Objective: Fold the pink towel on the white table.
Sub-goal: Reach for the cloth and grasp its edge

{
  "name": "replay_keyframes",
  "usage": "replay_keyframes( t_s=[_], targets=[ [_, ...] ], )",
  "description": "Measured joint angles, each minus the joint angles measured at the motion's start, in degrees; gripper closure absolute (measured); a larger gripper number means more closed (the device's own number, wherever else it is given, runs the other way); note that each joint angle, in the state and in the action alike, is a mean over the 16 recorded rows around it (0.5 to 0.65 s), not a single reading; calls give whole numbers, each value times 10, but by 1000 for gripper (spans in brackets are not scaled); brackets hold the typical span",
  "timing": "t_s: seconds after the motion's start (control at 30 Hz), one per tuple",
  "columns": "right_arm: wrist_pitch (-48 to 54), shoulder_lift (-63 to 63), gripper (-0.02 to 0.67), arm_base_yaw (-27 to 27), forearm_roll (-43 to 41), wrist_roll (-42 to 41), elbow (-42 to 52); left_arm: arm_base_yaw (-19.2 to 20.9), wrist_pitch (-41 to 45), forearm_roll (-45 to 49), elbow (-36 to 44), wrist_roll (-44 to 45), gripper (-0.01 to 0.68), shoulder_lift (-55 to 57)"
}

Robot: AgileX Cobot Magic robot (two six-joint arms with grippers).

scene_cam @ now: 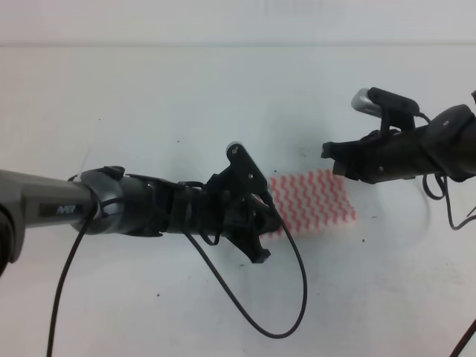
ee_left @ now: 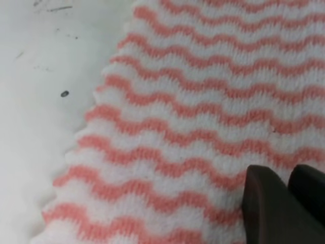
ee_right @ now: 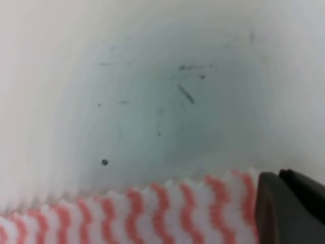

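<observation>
The pink towel (scene_cam: 316, 199), with pink-red and white wavy stripes, lies flat on the white table (scene_cam: 149, 111) right of centre. My left gripper (scene_cam: 275, 216) sits over the towel's left edge. In the left wrist view the towel (ee_left: 203, 117) fills most of the frame, and two dark fingertips (ee_left: 266, 208) stand side by side above it with no cloth seen between them. My right gripper (scene_cam: 329, 152) hovers just past the towel's far right corner. In the right wrist view its dark fingertips (ee_right: 289, 208) are together beside the towel's edge (ee_right: 152, 208).
A black cable (scene_cam: 260, 327) loops from the left arm down across the table's front. The right arm's cable (scene_cam: 450, 208) hangs at the right edge. Small dark specks (ee_right: 104, 162) and scuffs mark the tabletop.
</observation>
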Motion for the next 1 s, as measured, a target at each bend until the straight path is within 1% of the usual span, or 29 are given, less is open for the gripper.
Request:
replay_keyframes(
  t_s=[0.17, 0.47, 0.7, 1.0],
  targets=[
    [-3, -3, 666, -5, 0, -2, -3, 0, -1, 1, 0, 0, 586, 1],
    [34, 1, 666, 4, 19, -16, -36, 0, -2, 1, 0, 0, 586, 1],
    [59, 25, 667, 14, 24, -20, -67, 0, -2, 2, 0, 0, 586, 2],
    [62, 62, 667, 7, 11, -6, -79, 0, -3, 1, 0, 0, 586, 1]
  ],
)
